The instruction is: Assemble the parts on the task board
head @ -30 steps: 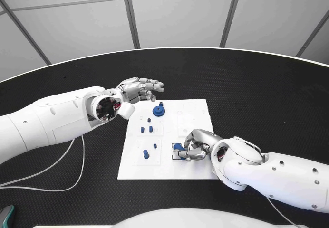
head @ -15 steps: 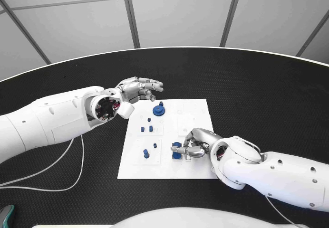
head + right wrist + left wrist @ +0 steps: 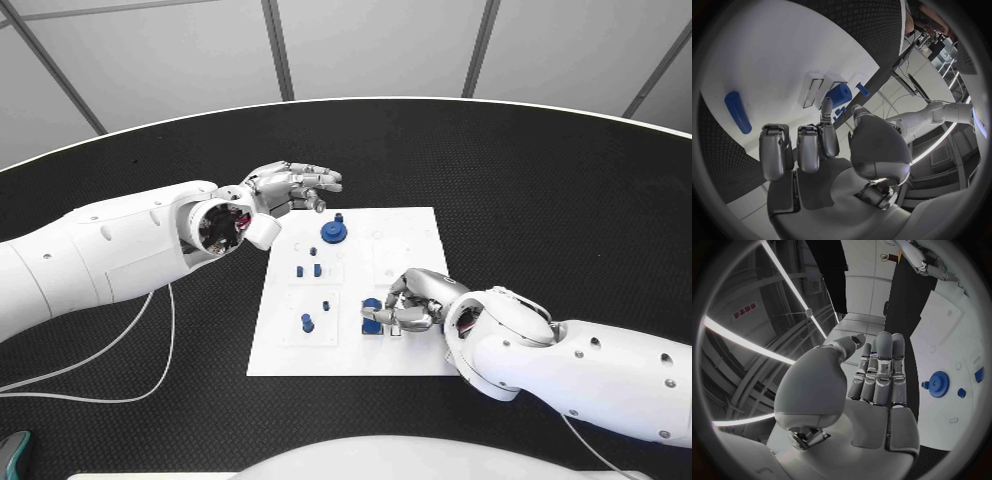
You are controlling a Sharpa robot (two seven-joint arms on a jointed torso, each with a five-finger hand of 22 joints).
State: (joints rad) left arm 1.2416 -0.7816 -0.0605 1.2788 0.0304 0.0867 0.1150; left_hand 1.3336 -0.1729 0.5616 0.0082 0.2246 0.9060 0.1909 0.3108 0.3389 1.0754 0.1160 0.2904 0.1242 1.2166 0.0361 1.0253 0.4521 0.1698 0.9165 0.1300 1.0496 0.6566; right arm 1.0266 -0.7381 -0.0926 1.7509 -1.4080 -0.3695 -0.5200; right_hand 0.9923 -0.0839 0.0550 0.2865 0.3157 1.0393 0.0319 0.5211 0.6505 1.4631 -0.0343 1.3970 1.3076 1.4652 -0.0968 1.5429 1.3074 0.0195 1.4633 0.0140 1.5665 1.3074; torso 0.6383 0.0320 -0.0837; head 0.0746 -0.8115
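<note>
White plastic, the task board (image 3: pixel 346 290) lies in the middle of the black table (image 3: pixel 548 180), seen from the head view. On it a blue gear (image 3: pixel 333 234) stands near the far edge, two small blue pegs (image 3: pixel 309 270) stand nearer the middle, and one blue peg (image 3: pixel 306 322) stands in the near left part. The right hand (image 3: pixel 404 305) rests over the near right part of the board, its fingers curled beside a blue block (image 3: pixel 372 318) that sits on the board. The left hand (image 3: pixel 293 186) hovers just beyond the board's far left corner, above the table, fingers bent but apart, with nothing in them.

In the left wrist view, the left hand (image 3: pixel 861 390) shows an empty palm with fingers stretched side by side; the board (image 3: pixel 954 365) lies beyond it with the gear (image 3: pixel 938 384) on it.

In the right wrist view, the right hand (image 3: pixel 826 155) has fingertips (image 3: pixel 826 107) touching the blue block (image 3: pixel 839 94) on the board (image 3: pixel 773 65). A long blue bar (image 3: pixel 737 111) lies apart from it on the board.
</note>
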